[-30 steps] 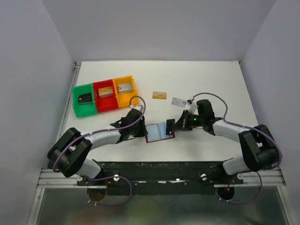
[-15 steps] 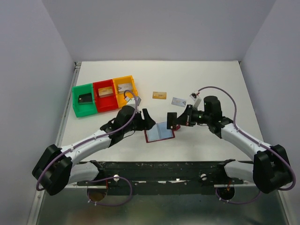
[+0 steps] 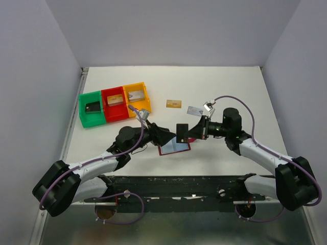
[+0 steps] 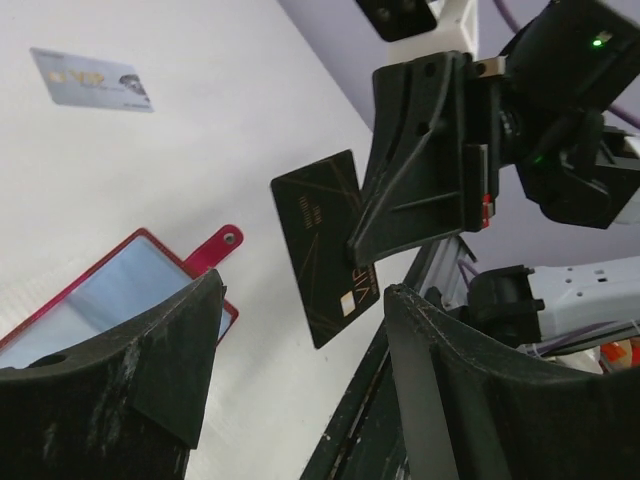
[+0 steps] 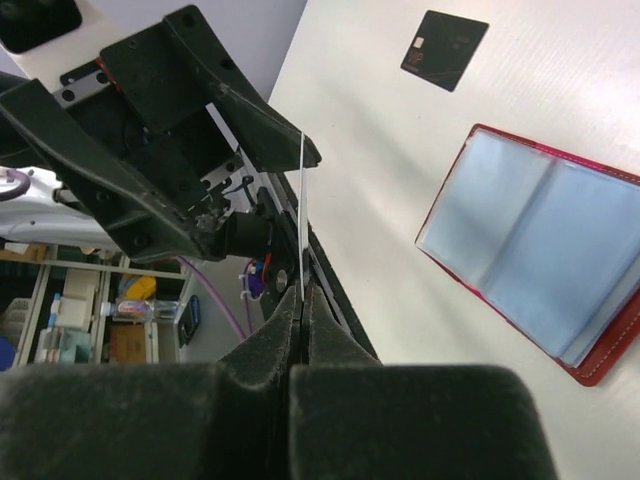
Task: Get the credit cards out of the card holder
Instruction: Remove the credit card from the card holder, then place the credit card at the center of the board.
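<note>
The maroon card holder (image 3: 174,148) lies open on the table with its light blue pockets up, also seen in the left wrist view (image 4: 110,300) and the right wrist view (image 5: 540,265). Just above it my right gripper (image 3: 190,131) is shut on a black credit card (image 3: 182,131), held upright off the table (image 4: 325,245) and seen edge-on in the right wrist view (image 5: 301,200). My left gripper (image 3: 164,136) is open, its fingers facing that card with a gap on each side. A gold card (image 3: 174,103) and a silver card (image 3: 194,110) lie flat further back.
Green (image 3: 94,123), red (image 3: 116,118) and yellow (image 3: 137,87) trays stand at the back left, each with a card inside. Another black card (image 5: 445,50) lies flat on the table beyond the holder. The table's dark front rail (image 3: 173,181) runs close below the holder.
My left gripper let go of the holder's left edge, opened and lifted toward the card. The right gripper raised the black card and carried it leftward toward the left fingers.
</note>
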